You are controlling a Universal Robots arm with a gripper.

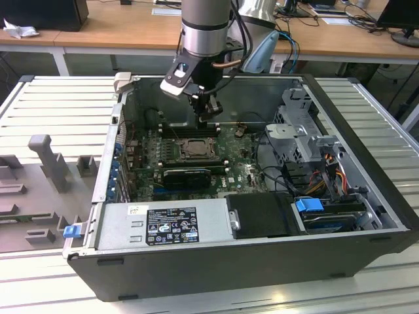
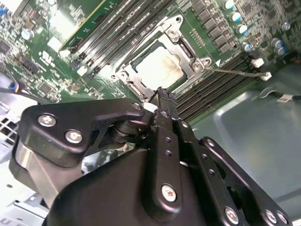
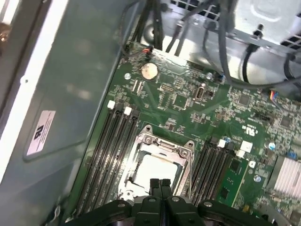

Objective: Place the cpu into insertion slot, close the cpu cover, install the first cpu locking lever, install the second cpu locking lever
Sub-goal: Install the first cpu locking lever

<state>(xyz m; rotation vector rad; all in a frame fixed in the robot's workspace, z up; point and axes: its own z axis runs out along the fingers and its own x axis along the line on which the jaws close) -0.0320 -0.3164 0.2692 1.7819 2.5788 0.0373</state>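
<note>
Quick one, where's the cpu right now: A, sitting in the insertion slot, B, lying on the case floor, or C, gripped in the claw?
A: in the second wrist view the cpu lies in the insertion slot, framed by the cpu cover; the shut claw holds nothing.

In the second wrist view, the black gripper (image 2: 160,95) hangs, fingertips pressed together, just over one edge of the silver cover (image 2: 187,47). The pale cpu (image 2: 160,66) lies inside that frame. A thin lever (image 2: 235,72) juts across the memory slots (image 2: 211,92).
</note>
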